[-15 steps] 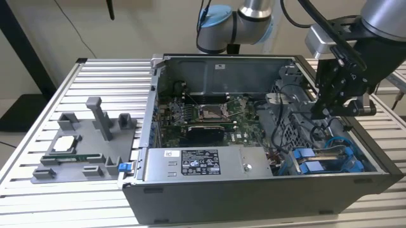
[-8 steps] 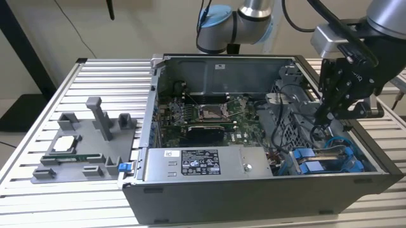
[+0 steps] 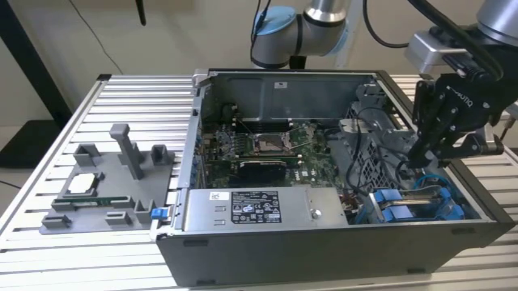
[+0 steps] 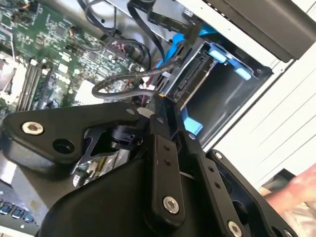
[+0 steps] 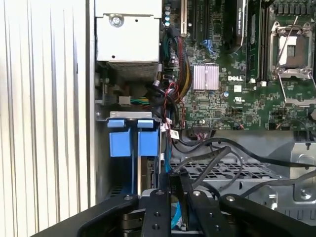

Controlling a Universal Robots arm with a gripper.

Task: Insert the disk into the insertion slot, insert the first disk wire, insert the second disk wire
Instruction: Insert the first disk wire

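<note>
The disk [image 4: 191, 74], in its bright blue carrier [image 3: 402, 209], sits inside the insertion slot [image 4: 224, 96] of the grey drive cage, at the exterior view's right front corner of the open case. Its blue tabs [image 5: 133, 143] show at the cage mouth. My black gripper [image 3: 425, 159] hangs just above the cage's inner end. In the second wrist view my gripper [image 4: 159, 106] has its fingers pressed together on the plug of a black disk wire [image 4: 164, 84], right at the disk's connector edge. A thin blue wire [image 5: 168, 165] runs down beside my gripper [image 5: 177, 185].
The motherboard [image 3: 259, 148] and loose black cables [image 5: 222, 158] lie beside the cage. A silver box with a sticker [image 3: 255, 209] fills the case's front. A grey fixture with parts [image 3: 105, 188] stands on the slatted table. A person's hand [image 4: 301, 190] shows outside the case.
</note>
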